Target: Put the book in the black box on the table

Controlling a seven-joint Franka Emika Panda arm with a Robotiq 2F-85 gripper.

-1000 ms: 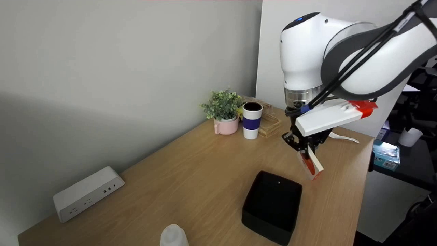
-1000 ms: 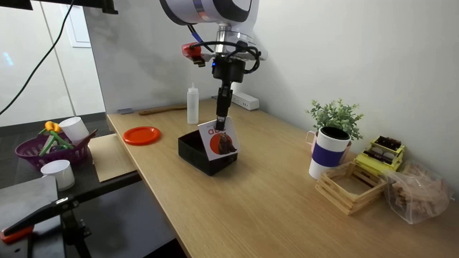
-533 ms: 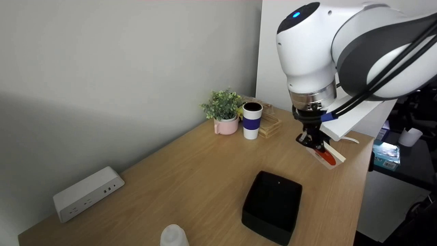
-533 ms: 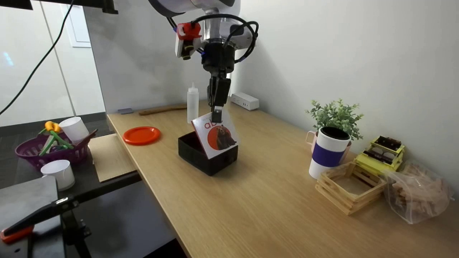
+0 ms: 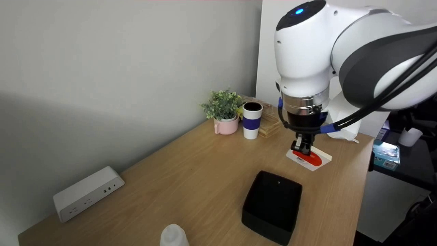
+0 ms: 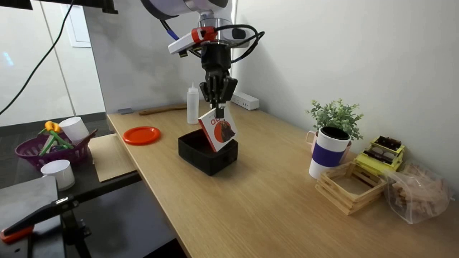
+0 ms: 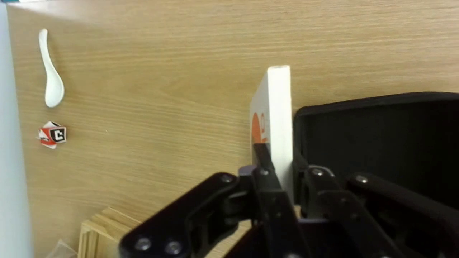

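The book [image 6: 225,132], white with a red-orange disc and a bear picture, hangs tilted above the wood-grain table [image 6: 272,200]. My gripper [image 7: 281,154] is shut on its upper edge, one finger against each face, as the wrist view shows. That view looks down on the book's white edge, with the black box [image 7: 380,143] close by on the right. In an exterior view the book [image 5: 312,160] is beyond the box [image 5: 273,205], off its far end. The box's inside looks bare there. In an exterior view the book overlaps the near part of the box [image 6: 195,156].
A white-and-blue cup [image 5: 251,132], a potted plant [image 5: 225,109] and a wooden crate [image 6: 349,193] stand along the wall side. A red plate [image 6: 141,135] and a squeeze bottle [image 6: 193,104] are behind the box. A white spoon [image 7: 53,86] lies on the table.
My gripper and the book have turned, so the book's red side edge now shows. The book rose a little and, after swinging away, came partly back toward the box. The box has not moved.
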